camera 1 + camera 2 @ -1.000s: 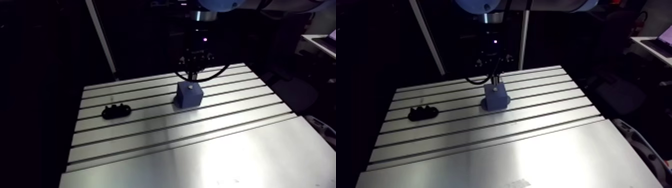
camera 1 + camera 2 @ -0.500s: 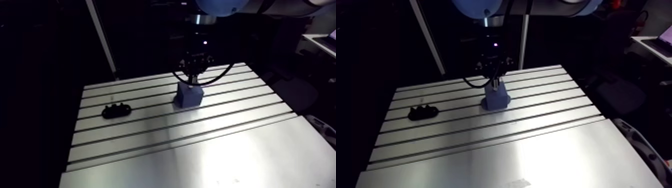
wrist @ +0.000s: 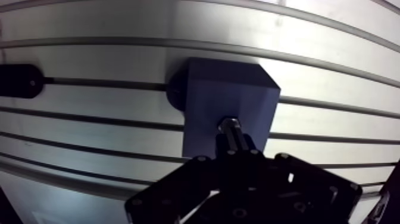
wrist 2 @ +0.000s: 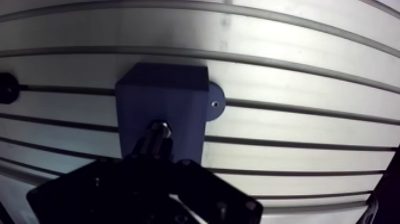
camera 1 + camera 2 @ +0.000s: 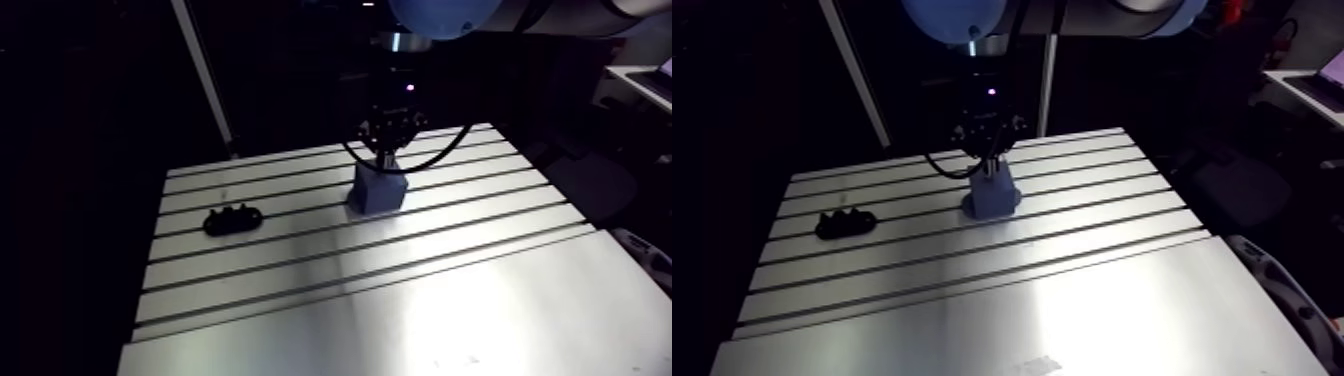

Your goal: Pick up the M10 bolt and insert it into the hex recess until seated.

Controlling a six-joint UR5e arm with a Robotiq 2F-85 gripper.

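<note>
A blue block with the hex recess in its top stands on the slotted table, bolted down by a round flange. In the wrist view my gripper is straight above the block, shut on the M10 bolt, a shiny metal shaft pointing down at the block's top. The bolt's lower end meets the top face; the recess itself is hidden under it. In the arm view the gripper hangs just over the block.
A black fixture lies on the table to the block's left, and it also shows in the wrist view as a black fixture beside the block. Slots run across the table.
The gripper has come down onto the blue block. Earlier the block's top showed under it; now the gripper covers it.
</note>
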